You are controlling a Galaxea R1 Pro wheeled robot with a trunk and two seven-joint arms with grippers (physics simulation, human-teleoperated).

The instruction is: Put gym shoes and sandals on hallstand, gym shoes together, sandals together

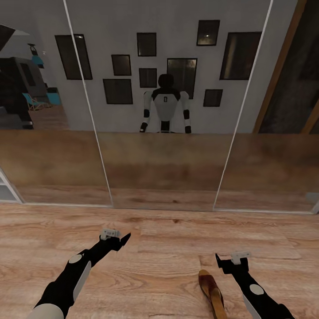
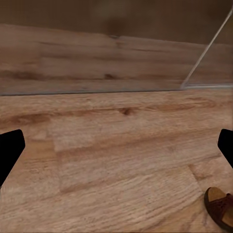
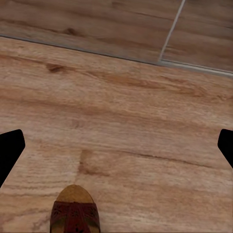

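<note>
At lower right of the head view, one sandal [image 1: 212,290] is seen lying on the corridor floor [image 1: 168,248], just beside the right gripper [image 1: 227,261]. Both its jaws and those of the left gripper [image 1: 118,239] are spread wide with nothing held.

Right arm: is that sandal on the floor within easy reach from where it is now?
Probably yes. The sandal lies on bare corridor floor just beside the right gripper, whose jaws stand open, with nothing between them. It sits slightly behind the fingertips, so the arm would need to draw back.
</note>
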